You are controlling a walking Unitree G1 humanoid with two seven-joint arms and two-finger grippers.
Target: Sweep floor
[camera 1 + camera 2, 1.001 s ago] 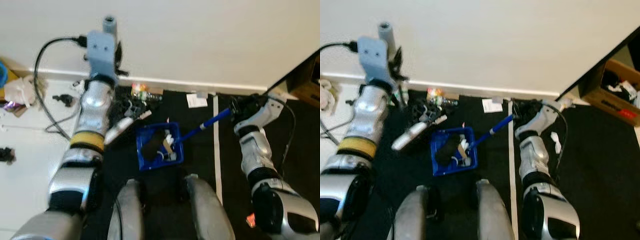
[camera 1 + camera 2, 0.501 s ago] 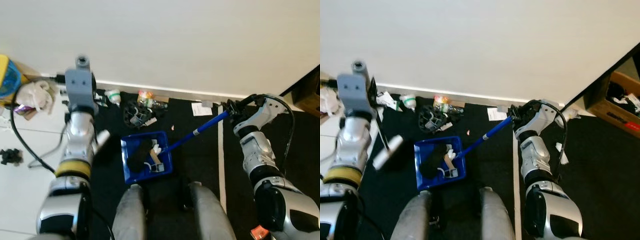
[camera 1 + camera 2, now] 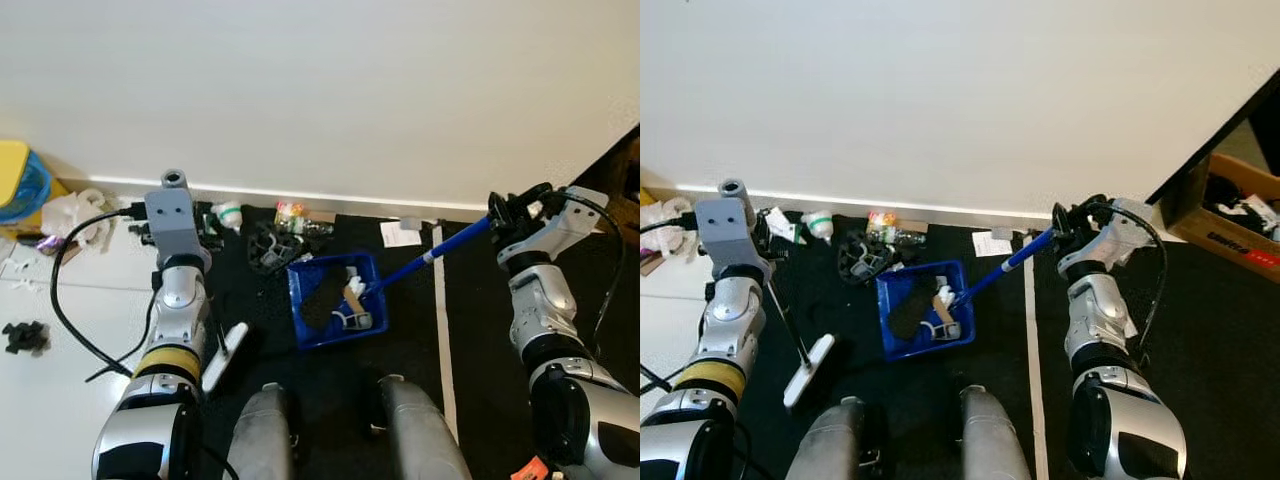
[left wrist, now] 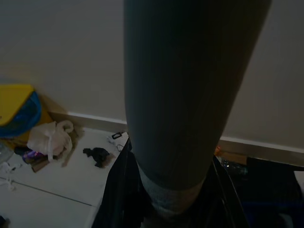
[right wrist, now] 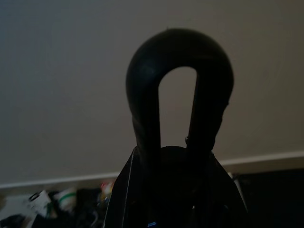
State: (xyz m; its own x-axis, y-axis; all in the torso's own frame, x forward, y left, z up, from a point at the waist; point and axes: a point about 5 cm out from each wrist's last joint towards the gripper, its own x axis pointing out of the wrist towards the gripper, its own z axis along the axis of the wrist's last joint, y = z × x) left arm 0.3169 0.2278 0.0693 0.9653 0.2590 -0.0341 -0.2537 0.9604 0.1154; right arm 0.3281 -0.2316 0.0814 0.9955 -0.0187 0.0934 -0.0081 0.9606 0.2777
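Note:
My right gripper (image 3: 507, 211) is shut on the end of a long blue handle (image 3: 440, 250) that runs down to a blue dustpan (image 3: 307, 282) on the black mat. The pan holds a black lump and pale scraps. The handle's black loop end (image 5: 178, 52) rises between that gripper's fingers. My left gripper (image 3: 759, 241) is shut on a thin broom stick (image 3: 788, 325). Its white brush head (image 3: 225, 355) rests on the mat by my left leg, apart from the pan. The grey handle (image 4: 180, 118) looms large in the left wrist view.
Loose litter lies along the skirting: a black tangle (image 3: 270, 245), a coloured wrapper (image 3: 290, 211), a green-capped bottle (image 3: 229, 214), a paper slip (image 3: 400, 232). A white bag (image 3: 72, 210), a yellow bin (image 3: 20, 178) and a cable (image 3: 70, 330) sit on pale tiles left. A cardboard box (image 3: 1240, 215) stands right.
The whole view has shifted. The brush head has swung from beside the dustpan and litter out to my left leg. The right gripper still holds the dustpan handle.

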